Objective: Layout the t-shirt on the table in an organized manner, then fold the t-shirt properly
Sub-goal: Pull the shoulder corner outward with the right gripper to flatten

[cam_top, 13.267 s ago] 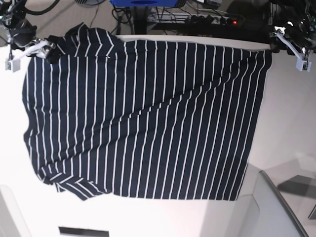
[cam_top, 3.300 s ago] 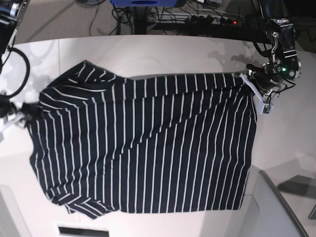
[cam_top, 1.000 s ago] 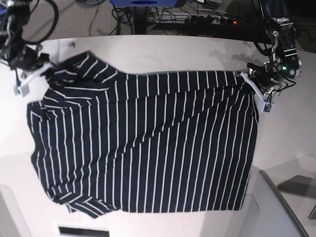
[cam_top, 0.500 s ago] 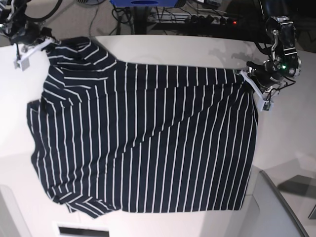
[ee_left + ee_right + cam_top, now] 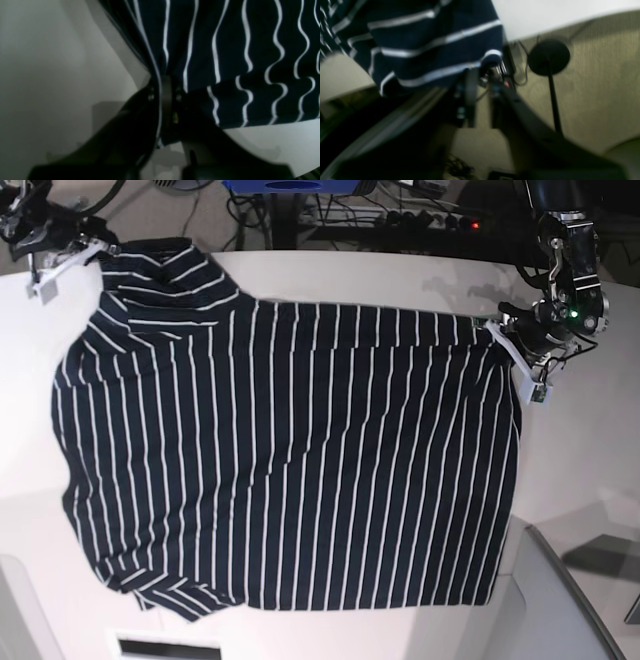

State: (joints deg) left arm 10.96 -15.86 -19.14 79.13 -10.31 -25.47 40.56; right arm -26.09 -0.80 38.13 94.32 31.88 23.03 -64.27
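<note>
The dark navy t-shirt (image 5: 290,460) with thin white stripes lies spread across the white table (image 5: 580,460). At the shirt's far right corner my left gripper (image 5: 505,338) is shut on the hem. The left wrist view shows that gripper (image 5: 163,77) pinching the striped cloth (image 5: 237,50) just above the table (image 5: 50,62). My right gripper (image 5: 92,250) is at the far left, by the sleeve's end. In the blurred right wrist view its jaws (image 5: 481,72) stand slightly apart, with the sleeve edge (image 5: 420,50) at their tips, past the table edge (image 5: 545,15).
Beyond the far table edge are floor cables, a power strip with a red light (image 5: 475,223) and a blue object (image 5: 290,185). A black round stand base (image 5: 548,57) sits on the carpet. A grey panel (image 5: 560,600) lies at the near right.
My right gripper has carried the sleeve toward the far left table edge, leaving that shoulder creased, and its jaws have narrowed. The left gripper has moved across and down and closed on the hem.
</note>
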